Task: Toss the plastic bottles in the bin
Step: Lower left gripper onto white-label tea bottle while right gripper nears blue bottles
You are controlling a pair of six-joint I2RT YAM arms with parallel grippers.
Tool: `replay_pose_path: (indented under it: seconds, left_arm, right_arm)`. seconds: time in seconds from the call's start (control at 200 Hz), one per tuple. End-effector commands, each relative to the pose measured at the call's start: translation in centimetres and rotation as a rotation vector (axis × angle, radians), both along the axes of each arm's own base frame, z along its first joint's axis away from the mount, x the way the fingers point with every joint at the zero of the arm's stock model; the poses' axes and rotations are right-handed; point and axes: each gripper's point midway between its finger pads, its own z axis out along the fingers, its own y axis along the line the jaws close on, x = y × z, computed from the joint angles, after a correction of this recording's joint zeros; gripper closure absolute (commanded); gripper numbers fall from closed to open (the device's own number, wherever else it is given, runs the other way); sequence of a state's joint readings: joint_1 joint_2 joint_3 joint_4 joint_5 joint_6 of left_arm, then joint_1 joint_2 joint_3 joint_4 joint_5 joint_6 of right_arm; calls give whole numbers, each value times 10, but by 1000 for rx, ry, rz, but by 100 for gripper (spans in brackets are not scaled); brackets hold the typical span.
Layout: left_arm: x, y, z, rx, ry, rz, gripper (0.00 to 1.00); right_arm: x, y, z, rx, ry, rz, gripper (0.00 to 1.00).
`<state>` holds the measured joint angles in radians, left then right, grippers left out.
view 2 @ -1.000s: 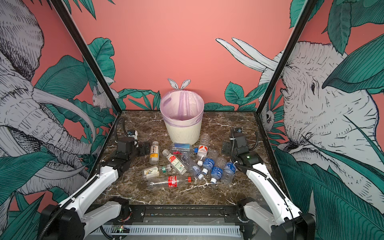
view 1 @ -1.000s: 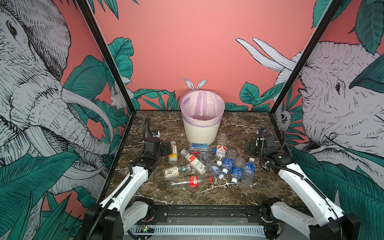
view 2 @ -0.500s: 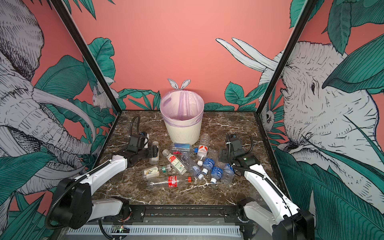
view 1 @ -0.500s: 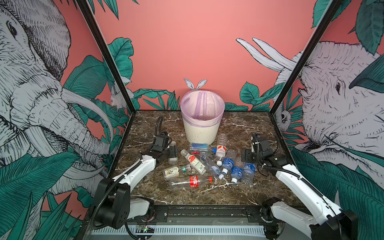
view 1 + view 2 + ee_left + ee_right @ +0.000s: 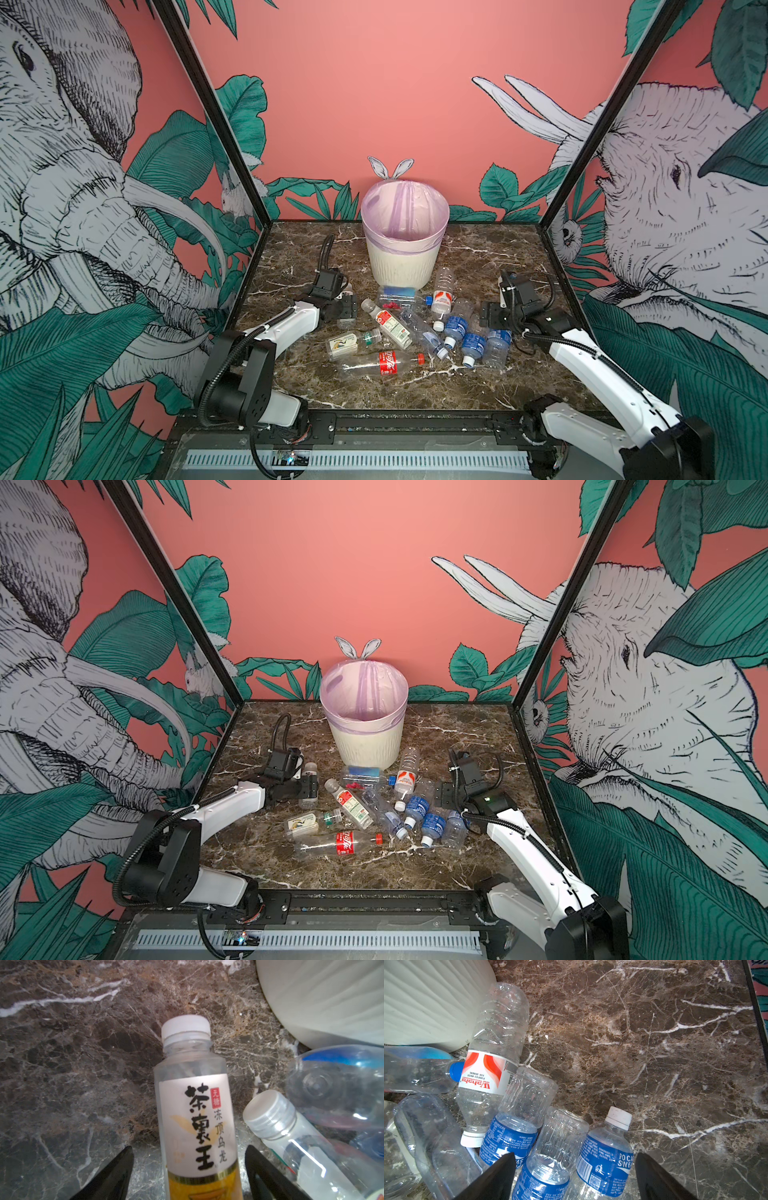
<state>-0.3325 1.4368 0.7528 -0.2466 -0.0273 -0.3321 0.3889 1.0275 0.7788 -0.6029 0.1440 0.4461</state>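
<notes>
The marble surface (image 5: 478, 257) carries the cream ribbed bin (image 5: 405, 266) at back centre. The plastic bottles (image 5: 390, 326) lie in front of it. The left end effector (image 5: 189, 1147), fingers apart, straddles a white-capped tea bottle (image 5: 195, 1105) with gaps either side. The right end effector (image 5: 575, 1153), likewise apart, hovers over the blue-labelled Pocari Sweat bottles (image 5: 604, 1159).

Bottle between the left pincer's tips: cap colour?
White bottle cap; shows best in the left wrist view.

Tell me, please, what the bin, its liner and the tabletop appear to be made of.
The bin: probably moulded plastic, cream, matte, ribbed walls. Its liner: thin lilac plastic film, wrinkled and folded over the rim. The tabletop: looks like glossy brown marble with white veins, possibly a printed laminate.
</notes>
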Motion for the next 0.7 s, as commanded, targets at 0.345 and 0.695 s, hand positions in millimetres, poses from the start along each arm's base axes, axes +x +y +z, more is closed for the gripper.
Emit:
replay_pose_path:
  seconds: [0.345,0.695]
  left_arm:
    - [2,0,-9,61,40,-15,25]
    - [1,2,-14,91,54,-23,26]
  right_arm:
    - [0,7,-7,14,10,0,8]
    - [-1,14,-7,12,11,16,8]
